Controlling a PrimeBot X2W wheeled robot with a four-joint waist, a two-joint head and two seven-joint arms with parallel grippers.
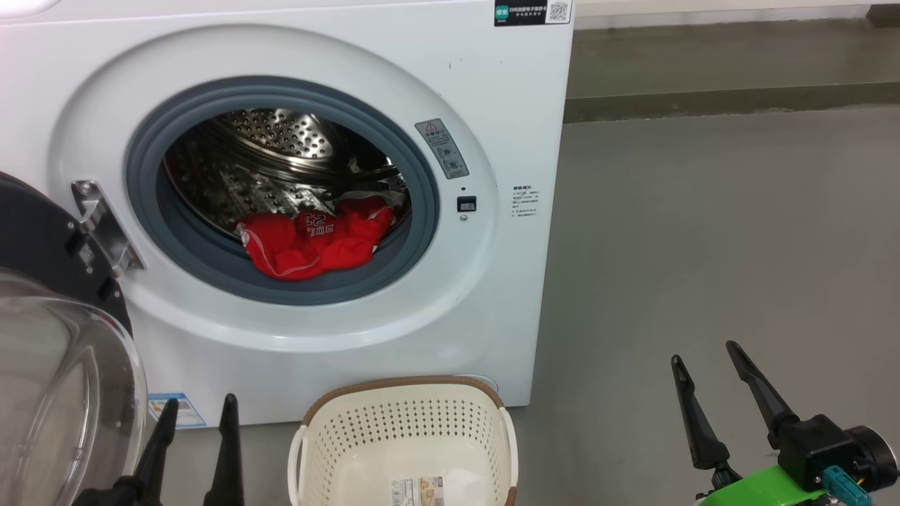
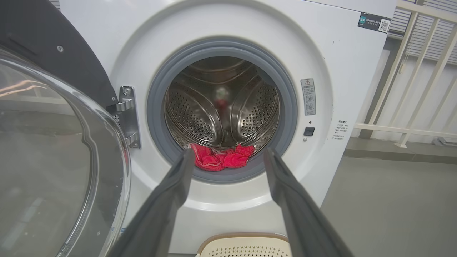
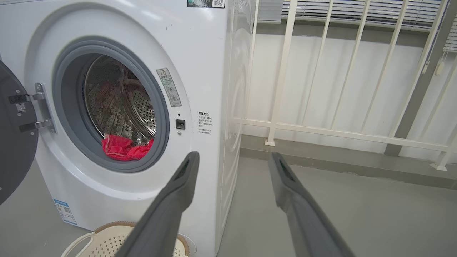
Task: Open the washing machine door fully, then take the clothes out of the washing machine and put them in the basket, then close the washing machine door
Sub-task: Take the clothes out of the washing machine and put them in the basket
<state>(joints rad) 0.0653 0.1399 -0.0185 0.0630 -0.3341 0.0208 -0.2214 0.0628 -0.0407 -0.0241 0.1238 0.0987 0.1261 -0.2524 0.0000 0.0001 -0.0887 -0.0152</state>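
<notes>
The white washing machine [image 1: 485, 105] stands with its round door [image 1: 56, 365] swung wide to the left, black rim and glass bowl facing me. Red clothes [image 1: 309, 242] lie bundled at the drum's front lip, against the grey gasket; the clothes [image 2: 219, 159] also sit low in the porthole in the left wrist view, and the clothes [image 3: 123, 148] in the right wrist view. The cream basket [image 1: 404, 439] sits empty on the floor below the porthole. My left gripper [image 1: 199, 411] is open, left of the basket. My right gripper [image 1: 706, 355] is open, far right over bare floor.
Grey floor [image 1: 703, 246] stretches to the right of the machine. A white railing [image 3: 321, 89] and wall run behind it on that side. The open door's glass bulges close beside my left fingers [image 2: 171, 192].
</notes>
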